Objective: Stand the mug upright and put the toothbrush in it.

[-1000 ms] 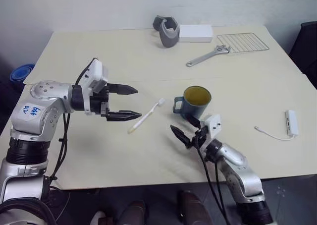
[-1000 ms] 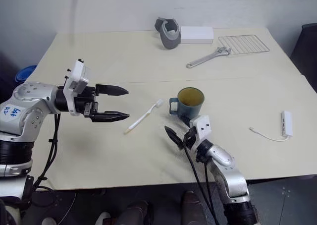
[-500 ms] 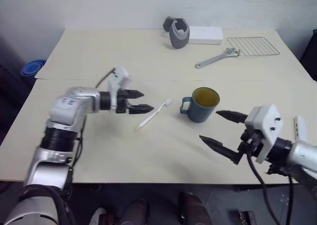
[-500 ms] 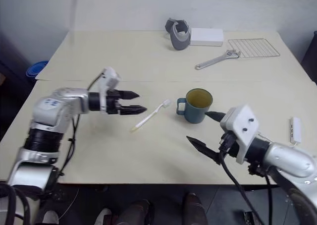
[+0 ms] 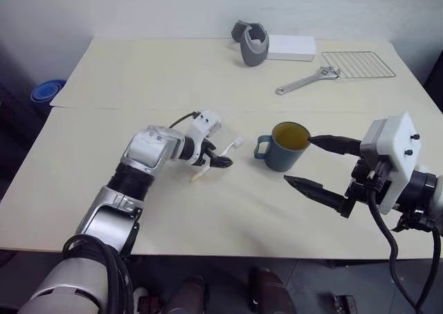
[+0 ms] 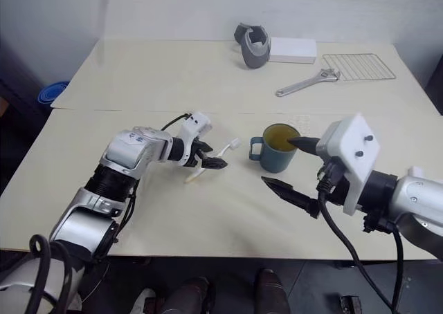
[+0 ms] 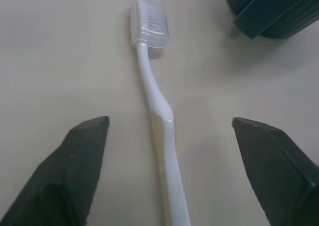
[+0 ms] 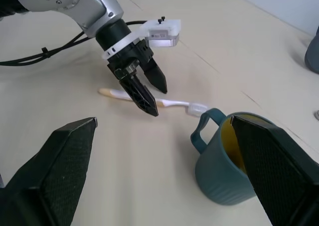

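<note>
The dark teal mug (image 5: 284,148) with a yellow inside stands upright near the table's middle, handle toward my left. To its left the white toothbrush (image 5: 223,155) lies flat on the table, bristled head toward the mug. My left gripper (image 5: 220,158) is down at the table, open, with one finger on each side of the toothbrush (image 7: 159,111) handle and a gap to each. My right gripper (image 5: 297,160) hangs wide open above the table on the mug's right, holding nothing. In the right wrist view the mug (image 8: 224,171) sits just ahead of its fingers.
At the table's far edge are a grey curved object (image 5: 252,43), a white box (image 5: 291,48), a metal wrench (image 5: 306,80) and a wire rack (image 5: 358,63). A blue bowl (image 5: 45,91) sits below the table's left side.
My left gripper has come down and forward until its fingers straddle the toothbrush. My right gripper has risen and drawn back from the mug, opening wider. The camera view has shifted.
</note>
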Tool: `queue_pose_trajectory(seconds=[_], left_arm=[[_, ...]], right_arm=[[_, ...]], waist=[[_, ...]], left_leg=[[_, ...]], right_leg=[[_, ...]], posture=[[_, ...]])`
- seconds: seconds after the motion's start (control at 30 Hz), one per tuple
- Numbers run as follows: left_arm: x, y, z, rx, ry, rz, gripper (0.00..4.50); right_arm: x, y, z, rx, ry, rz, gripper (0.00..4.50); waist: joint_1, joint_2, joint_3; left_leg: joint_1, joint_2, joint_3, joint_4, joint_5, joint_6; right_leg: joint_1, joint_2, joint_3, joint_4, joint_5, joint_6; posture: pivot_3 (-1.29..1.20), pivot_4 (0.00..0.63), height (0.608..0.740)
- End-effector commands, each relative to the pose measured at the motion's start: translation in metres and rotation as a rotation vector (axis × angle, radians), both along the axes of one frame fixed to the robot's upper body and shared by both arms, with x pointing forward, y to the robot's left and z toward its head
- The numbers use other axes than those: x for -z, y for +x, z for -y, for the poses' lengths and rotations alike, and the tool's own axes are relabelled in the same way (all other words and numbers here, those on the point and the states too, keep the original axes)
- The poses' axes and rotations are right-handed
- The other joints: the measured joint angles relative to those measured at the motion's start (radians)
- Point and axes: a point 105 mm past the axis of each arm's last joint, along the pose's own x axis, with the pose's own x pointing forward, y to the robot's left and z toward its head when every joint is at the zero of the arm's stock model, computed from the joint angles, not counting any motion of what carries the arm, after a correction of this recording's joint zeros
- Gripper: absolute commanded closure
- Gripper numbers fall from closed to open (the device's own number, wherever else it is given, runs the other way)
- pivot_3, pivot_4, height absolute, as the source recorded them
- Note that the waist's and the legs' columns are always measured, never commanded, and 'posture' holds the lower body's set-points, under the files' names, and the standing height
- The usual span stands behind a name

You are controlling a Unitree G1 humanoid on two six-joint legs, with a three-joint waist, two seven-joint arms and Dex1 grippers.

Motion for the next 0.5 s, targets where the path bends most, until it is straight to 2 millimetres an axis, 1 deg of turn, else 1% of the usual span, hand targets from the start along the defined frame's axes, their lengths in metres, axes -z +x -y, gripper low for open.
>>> queue_pose_trajectory(seconds=[0.03,0.2,0.23,0.33,0.37,0.5], left_arm=[[0.002,0.001,-0.002,-0.001,0.013,-0.015,1.46],[0.008,0.001,-0.004,-0.013,0.024,-0.030,2.97],[0.009,0.001,-0.006,-0.019,0.033,-0.026,3.21],[0.009,0.004,-0.013,-0.046,0.037,-0.020,4.17],[0.009,0.005,-0.014,-0.057,0.032,-0.022,4.37],[0.006,0.015,-0.022,-0.158,-0.031,-0.039,4.38]], right_arm=[[-0.007,0.001,0.005,0.039,-0.013,0.051,0.00],[-0.005,0.002,0.009,0.057,-0.017,0.053,0.00],[-0.004,0.002,0.010,0.063,-0.018,0.051,0.00],[-0.001,0.003,0.013,0.075,-0.022,0.044,0.00],[0.000,0.003,0.014,0.077,-0.023,0.043,0.00],[0.006,0.003,0.020,0.108,0.008,0.009,0.00]], waist=[[-0.001,0.000,0.000],[0.000,0.000,0.000],[0.000,0.000,0.000],[0.000,0.000,0.000],[0.000,0.000,0.000],[0.000,0.000,0.000]], left_leg=[[0.000,0.000,0.000,0.000,0.000,0.000],[0.000,0.000,0.000,0.000,0.000,0.000],[0.000,0.000,0.000,0.000,0.000,0.000],[0.000,0.000,0.000,0.000,0.000,0.000],[0.000,0.000,0.000,0.000,0.000,0.000],[0.000,0.000,0.000,0.001,0.000,0.000]], right_leg=[[0.000,0.000,0.000,0.000,0.000,0.000],[0.000,0.000,0.000,0.000,0.000,0.000],[0.000,0.000,0.000,0.000,0.000,0.000],[0.000,0.000,0.000,0.000,0.000,0.000],[0.000,0.000,0.000,0.000,0.000,0.000],[0.000,0.000,0.000,0.001,0.000,0.000]], posture=[[0.00,0.150,0.740],[0.00,0.150,0.740],[0.00,0.150,0.740],[0.00,0.150,0.740],[0.00,0.150,0.740],[0.00,0.150,0.740]])
